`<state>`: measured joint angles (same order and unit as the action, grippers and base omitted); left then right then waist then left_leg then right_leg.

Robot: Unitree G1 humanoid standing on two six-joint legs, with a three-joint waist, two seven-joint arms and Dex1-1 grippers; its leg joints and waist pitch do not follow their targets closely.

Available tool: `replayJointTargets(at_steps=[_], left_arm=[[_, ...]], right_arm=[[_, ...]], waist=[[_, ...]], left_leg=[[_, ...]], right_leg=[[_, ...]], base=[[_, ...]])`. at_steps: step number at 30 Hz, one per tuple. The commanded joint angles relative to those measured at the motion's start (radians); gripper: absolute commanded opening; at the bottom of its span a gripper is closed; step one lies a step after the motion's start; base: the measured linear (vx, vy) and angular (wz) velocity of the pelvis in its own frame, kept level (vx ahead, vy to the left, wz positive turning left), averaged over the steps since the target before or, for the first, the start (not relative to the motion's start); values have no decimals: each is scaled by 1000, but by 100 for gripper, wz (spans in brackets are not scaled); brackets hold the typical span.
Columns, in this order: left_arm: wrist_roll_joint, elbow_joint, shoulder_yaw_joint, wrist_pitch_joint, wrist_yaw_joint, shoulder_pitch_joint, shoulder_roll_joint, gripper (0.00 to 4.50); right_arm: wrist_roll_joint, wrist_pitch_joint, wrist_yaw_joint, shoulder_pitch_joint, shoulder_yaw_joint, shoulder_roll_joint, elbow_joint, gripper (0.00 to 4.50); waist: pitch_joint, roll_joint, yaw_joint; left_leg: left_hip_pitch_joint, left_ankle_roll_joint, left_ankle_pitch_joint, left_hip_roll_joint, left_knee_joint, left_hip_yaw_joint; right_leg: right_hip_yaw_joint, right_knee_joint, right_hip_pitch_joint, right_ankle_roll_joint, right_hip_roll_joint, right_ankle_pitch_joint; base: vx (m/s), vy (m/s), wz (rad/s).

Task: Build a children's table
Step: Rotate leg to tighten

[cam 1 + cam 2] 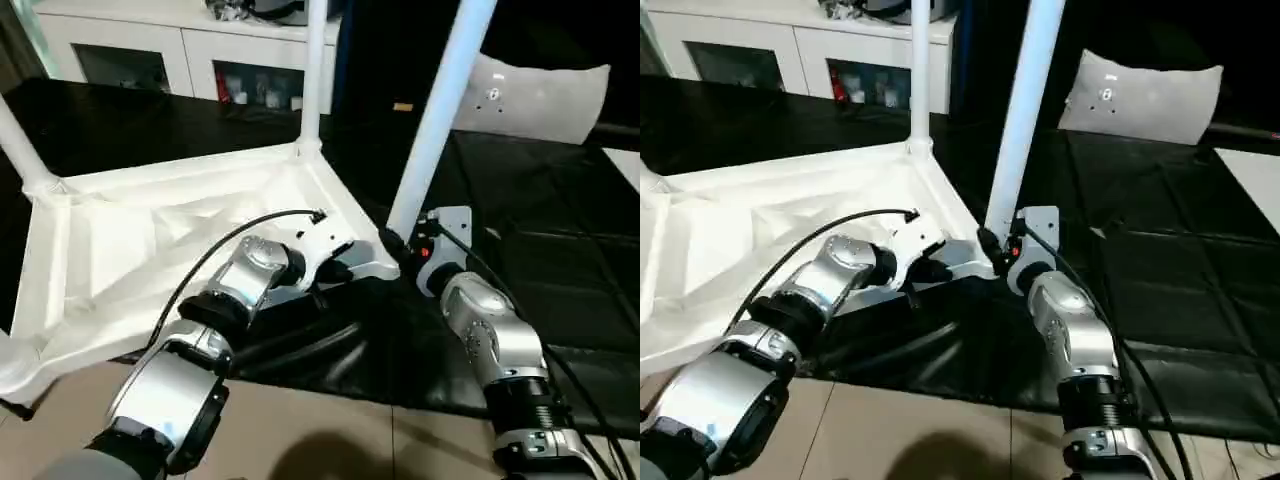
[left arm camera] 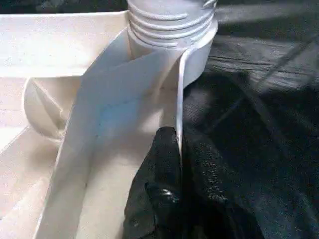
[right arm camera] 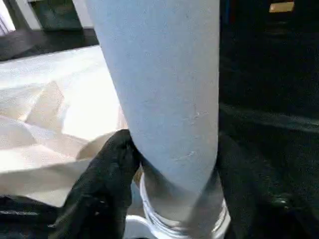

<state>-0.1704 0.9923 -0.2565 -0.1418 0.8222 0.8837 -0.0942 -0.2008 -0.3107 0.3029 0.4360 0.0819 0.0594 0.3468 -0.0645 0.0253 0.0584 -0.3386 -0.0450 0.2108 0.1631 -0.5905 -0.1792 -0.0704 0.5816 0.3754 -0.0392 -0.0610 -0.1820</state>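
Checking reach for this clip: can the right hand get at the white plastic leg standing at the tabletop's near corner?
Apparently yes: the right hand already has its black fingers either side of the white plastic leg.

Upright legs (image 1: 440, 110) flank open ribbed tabletop (image 1: 120, 240)

The white plastic tabletop (image 1: 180, 235) lies upside down in front of me, ribbed underside up, on the dark mat. A long round tapered leg (image 1: 440, 110) stands at the near corner socket, leaning slightly to my right, its threaded base (image 2: 172, 22) at the socket. Another leg (image 1: 313, 75) stands upright in the far corner. A third leg (image 1: 18, 150) rises from the far left corner.
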Motion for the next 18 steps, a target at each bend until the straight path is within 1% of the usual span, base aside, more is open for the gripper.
replayJointTargets(at_steps=[1, 2, 3, 4, 5, 6, 7, 8, 9, 10, 11, 12, 13, 14, 15, 16, 17, 18], left_arm=[[-14, -20, -15, 20, -38, 12, 8, 0], [-12, -24, -16, 33, -16, -2, -8, 0], [-12, -25, -16, 33, -14, -3, -9, 0], [-9, -28, -15, 41, -2, -10, -17, 0], [-9, -28, -15, 41, -2, -10, -17, 0], [-8, -43, -22, 74, 49, -33, -47, 0], [-9, -52, -27, 84, 77, -45, -65, 0], [-10, -58, -30, 90, 94, -52, -76, 0], [-5, -66, -35, 106, 132, -65, -95, 0], [-1, -72, -38, 117, 158, -73, -108, 0], [6, -81, -48, 166, 213, -86, -129, 0], [5, -89, -60, 183, 268, -99, -157, 0], [5, -90, -61, 184, 272, -100, -159, 0], [6, -94, -74, 236, 325, -107, -180, 0], [6, -94, -74, 238, 328, -108, -181, 0], [15, -106, -82, 263, 378, -116, -196, 0], [43, -136, -86, 275, 466, -130, -215, 0], [50, -144, -88, 273, 489, -132, -220, 0]], right_arm=[[-33, -14, 66, -38, -51, -25, -6, 290], [-39, 13, 95, -54, -40, 0, -23, 294], [-40, 15, 97, -55, -40, 1, -24, 305], [-41, 26, 120, -63, -39, 16, -36, 320], [-41, 26, 120, -63, -39, 16, -36, 331], [-51, 39, 205, -89, -47, 67, -79, 331], [-53, 31, 239, -100, -48, 97, -96, 341], [-54, 25, 258, -107, -49, 117, -107, 341], [-64, 26, 308, -117, -54, 151, -126, 350], [-70, 28, 344, -124, -58, 175, -140, 374], [-76, 33, 402, -130, -69, 214, -153, 379], [-76, 52, 496, -137, -94, 275, -165, 383], [-76, 54, 504, -138, -96, 281, -166, 390], [-66, 79, 558, -137, -112, 318, -162, 401], [-66, 80, 561, -137, -113, 319, -162, 401], [-52, 106, 596, -133, -125, 345, -156, 401], [-38, 144, 655, -123, -139, 380, -138, 401], [-37, 152, 673, -118, -142, 388, -132, 401]], waist=[[60, -1, 6], [66, 0, 9], [67, -1, 11], [66, -3, 13], [66, -3, 14], [67, -1, 16], [63, -1, 17], [63, -1, 13], [63, 6, 11], [62, 4, 7], [62, 4, 8], [61, 5, 6], [60, 3, 8], [59, 3, 9], [58, 1, 9], [55, 5, 10], [56, 5, 11], [55, 5, 11]], left_leg=[[1, 55, 118, 74, 79, 29], [-2, 73, 70, 73, 76, 29], [-4, 83, 51, 74, 74, 29], [-3, 99, 33, 76, 73, 26], [-4, 104, 32, 76, 71, 25], [-7, 109, 35, 77, 71, 27], [-8, 118, 53, 76, 71, 25], [-13, 114, 72, 78, 74, 29], [-13, 113, 79, 78, 74, 27], [-13, 107, 85, 78, 73, 28], [-11, 108, 93, 76, 72, 27], [-11, 107, 91, 77, 72, 25], [-10, 108, 95, 78, 71, 25], [-10, 110, 100, 78, 71, 23], [-9, 103, 113, 80, 73, 24], [-5, 94, 130, 81, 74, 23], [-7, 87, 132, 80, 74, 23], [-7, 85, 128, 82, 75, 22]], right_leg=[[64, -61, -38, -208, -113, -150], [63, -51, -43, -222, -112, -79], [62, -47, -43, -228, -112, -46], [61, -43, -40, -245, -111, -5], [60, -43, -40, -249, -111, 3], [58, -42, -46, -255, -112, 7], [57, -47, -46, -248, -110, -13], [57, -47, -49, -244, -112, -46], [56, -50, -49, -241, -112, -63], [57, -50, -48, -238, -113, -85], [56, -55, -47, -237, -112, -107], [59, -56, -47, -233, -111, -109], [58, -55, -45, -233, -109, -114], [59, -56, -43, -230, -110, -119], [59, -58, -41, -226, -110, -142], [58, -61, -35, -224, -110, -173], [58, -60, -38, -224, -112, -187], [59, -59, -38, -226, -113, -185]], base=[[51, -25, 1], [0, 0, 0], [0, 0, 0], [0, 0, 0], [0, 0, 0], [0, 0, 0], [0, 0, 0], [0, 0, 0], [0, 0, 0], [0, 0, 0], [0, 0, 0], [0, 0, 0], [0, 0, 0], [0, 0, 0], [0, 0, 0], [0, 0, 0], [0, 0, 0], [0, 0, 0]])
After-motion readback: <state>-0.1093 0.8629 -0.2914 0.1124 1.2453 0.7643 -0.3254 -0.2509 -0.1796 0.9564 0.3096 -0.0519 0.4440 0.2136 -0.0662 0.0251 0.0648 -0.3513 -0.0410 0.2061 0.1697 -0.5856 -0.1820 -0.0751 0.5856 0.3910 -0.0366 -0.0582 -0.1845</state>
